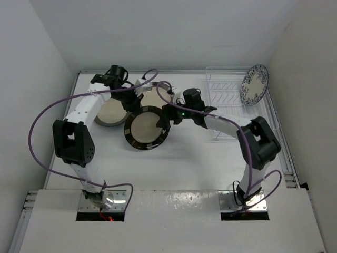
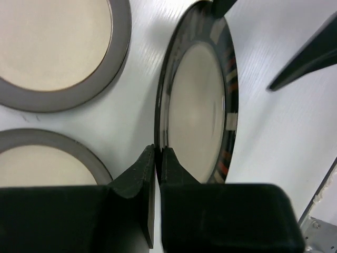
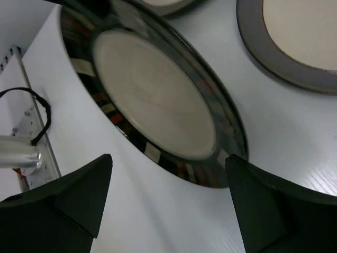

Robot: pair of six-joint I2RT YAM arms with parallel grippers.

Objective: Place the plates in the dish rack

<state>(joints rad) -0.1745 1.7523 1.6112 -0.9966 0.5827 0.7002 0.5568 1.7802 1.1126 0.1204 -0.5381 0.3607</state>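
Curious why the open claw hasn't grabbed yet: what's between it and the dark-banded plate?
Nothing. In the right wrist view, the right gripper stands open before the banded plate, with only bare white table between them.

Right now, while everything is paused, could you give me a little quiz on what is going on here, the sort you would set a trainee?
1. True or false: the blue floral plate already stands in the dish rack.
2. Which arm's gripper is clamped on the rim of the brown-banded plate? A. left B. right C. neither
3. How many grey-rimmed plates lie flat on the table?

Key
1. True, at the rack's far right end.
2. A: the left gripper is shut on the rim; the right gripper is open, with that plate not yet between its fingers.
3. Two.
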